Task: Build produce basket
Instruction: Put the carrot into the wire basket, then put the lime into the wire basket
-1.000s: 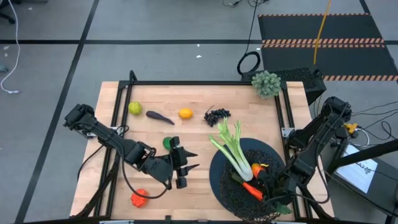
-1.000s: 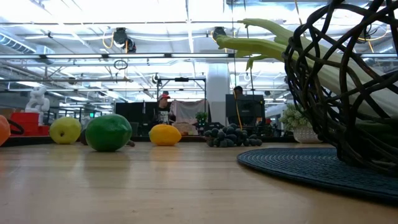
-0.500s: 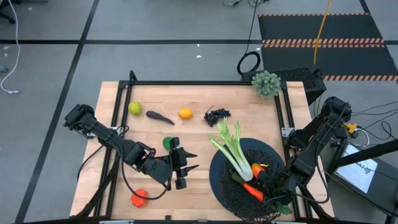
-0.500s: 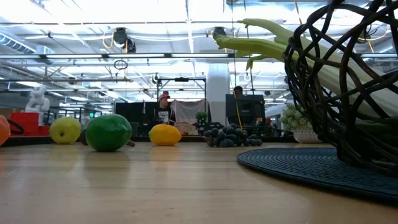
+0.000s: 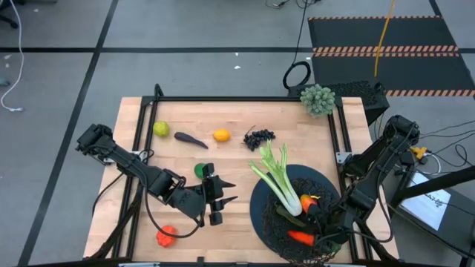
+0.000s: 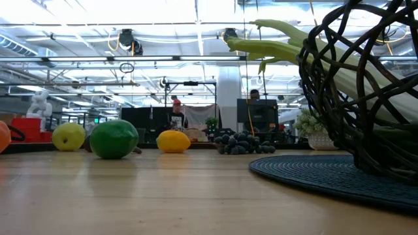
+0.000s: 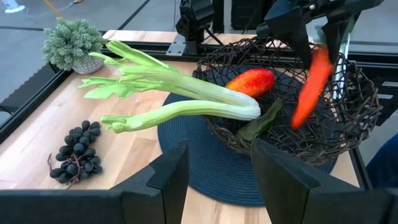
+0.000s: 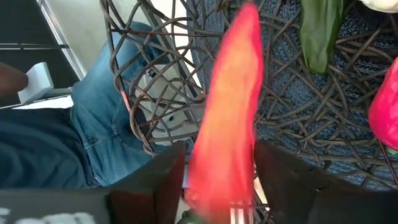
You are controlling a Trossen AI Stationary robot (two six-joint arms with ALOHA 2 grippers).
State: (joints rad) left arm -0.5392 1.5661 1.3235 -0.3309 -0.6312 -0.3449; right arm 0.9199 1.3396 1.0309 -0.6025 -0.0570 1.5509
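Note:
My right gripper (image 5: 320, 222) hangs open over the black wire basket (image 5: 261, 222), which stands on a dark round mat. The orange carrot (image 7: 310, 84) shows blurred and tilted just below and between its fingers, inside the basket's rim. A red-orange mango (image 7: 250, 81) and a dark green pickle (image 7: 258, 122) lie in the basket. The celery (image 5: 278, 182) leans over the basket's far-left rim. My left gripper (image 5: 234, 191) waits open over the table, left of the basket. Lime (image 5: 200, 170), eggplant (image 5: 191, 139), grapes (image 5: 259, 137), a yellow-green fruit (image 5: 161, 129) and a yellow-orange fruit (image 5: 221, 135) lie on the table. My right gripper stands over the carrot's upper end (image 7: 321, 55) with its fingers apart, pointing down into the basket. The carrot is blurred, and I cannot tell whether a finger touches it.
An orange-red fruit (image 5: 167, 236) lies near the table's near-left corner. A grey-green bumpy clump (image 5: 318, 99) stands at the far-right corner. A person in jeans (image 8: 106, 118) shows through the basket's mesh beyond the table. Bare wood lies between the lime and the grapes.
The carrot has moved: it slanted under the right gripper before, and now lies lower and more level, toward the basket's near side, blurred. Both arms have kept still.

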